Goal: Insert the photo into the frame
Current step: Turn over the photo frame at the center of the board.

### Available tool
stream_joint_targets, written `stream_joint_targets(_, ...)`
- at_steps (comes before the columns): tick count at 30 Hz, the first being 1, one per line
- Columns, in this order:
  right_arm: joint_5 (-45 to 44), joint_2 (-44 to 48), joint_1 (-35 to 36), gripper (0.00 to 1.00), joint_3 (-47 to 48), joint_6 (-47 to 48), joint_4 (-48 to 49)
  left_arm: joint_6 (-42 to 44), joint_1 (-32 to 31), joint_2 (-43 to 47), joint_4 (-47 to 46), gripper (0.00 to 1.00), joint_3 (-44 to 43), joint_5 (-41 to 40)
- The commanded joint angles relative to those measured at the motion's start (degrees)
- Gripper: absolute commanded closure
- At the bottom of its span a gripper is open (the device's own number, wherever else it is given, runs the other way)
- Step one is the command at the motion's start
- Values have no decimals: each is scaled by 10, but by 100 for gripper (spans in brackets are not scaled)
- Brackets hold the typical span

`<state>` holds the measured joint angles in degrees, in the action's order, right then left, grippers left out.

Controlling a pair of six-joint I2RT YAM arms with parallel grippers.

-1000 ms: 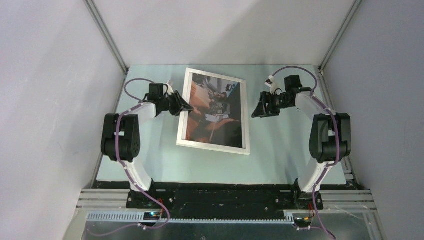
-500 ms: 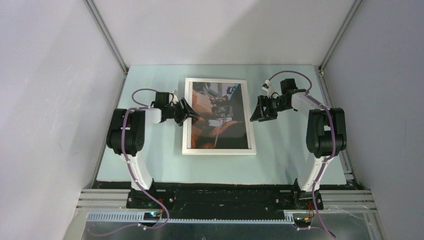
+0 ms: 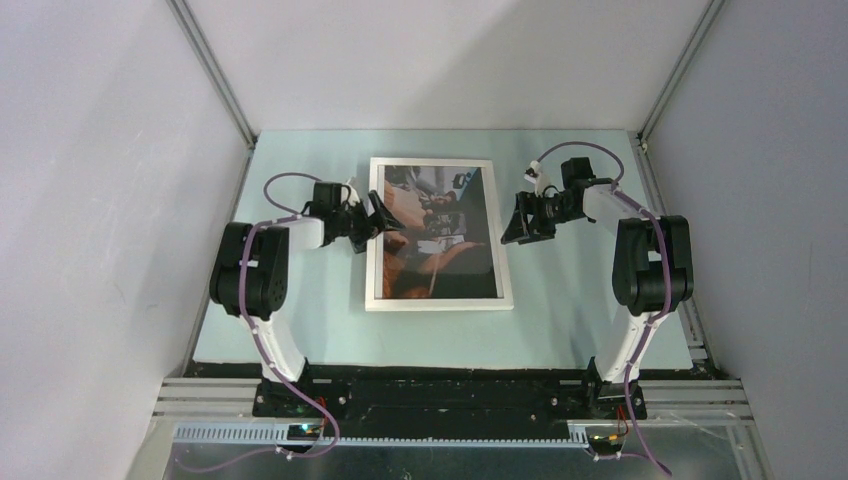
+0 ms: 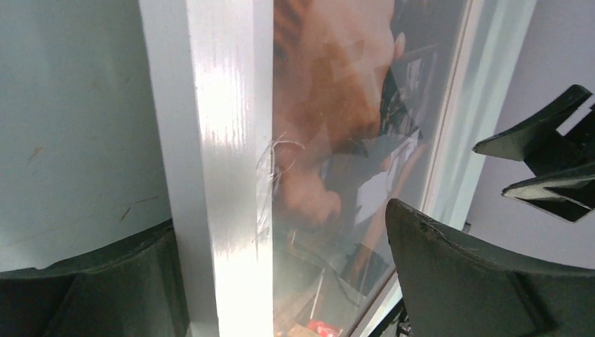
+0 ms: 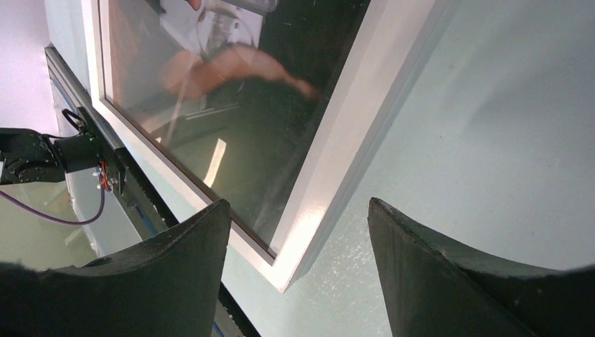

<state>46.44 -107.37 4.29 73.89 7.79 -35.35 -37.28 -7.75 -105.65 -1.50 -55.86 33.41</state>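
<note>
Photo (image 3: pixel 435 235) sits in the frame (image 3: pixel 438 302); left gripper (image 3: pixel 383 222) is spread wide astride the frame's left edge, holding nothing; right gripper (image 3: pixel 509 220) is wide too, empty, just beside the frame's right edge.

Frame (image 4: pixel 224 140): white face, smooth and glossy, with a bright glare streak and a few loose white fibres by the inner edge. Photo (image 4: pixel 337 126): under a shiny clear pane that throws reflections. Table (image 4: pixel 77 105): pale green, matt, lightly scuffed. Left gripper (image 4: pixel 281 221): fingers (image 4: pixel 477 281) dull black, plastic-looking, faintly grainy.
</note>
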Motion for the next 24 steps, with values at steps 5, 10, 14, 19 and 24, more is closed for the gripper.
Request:
stream_joint_targets(5, -5, 7, -9, 24, 0, 13, -2, 79, 5, 30, 143, 0, 26, -138)
stream_joint_targets(10, -7, 6, -7, 24, -1, 15, -4, 91, 5, 36, 167, 0, 23, -153)
stream_joint_targets(14, -10, 10, -8, 24, 0, 18, -10, 107, 5, 40, 182, 0, 22, -168)
stream_joint_targets(19, -25, 16, -7, 24, -1, 27, -15, 116, 3, 38, 191, 0, 28, -164)
stream_joint_targets(24, -63, 34, -7, 24, -1, 55, -29, 136, -12, 39, 200, 0, 30, -137)
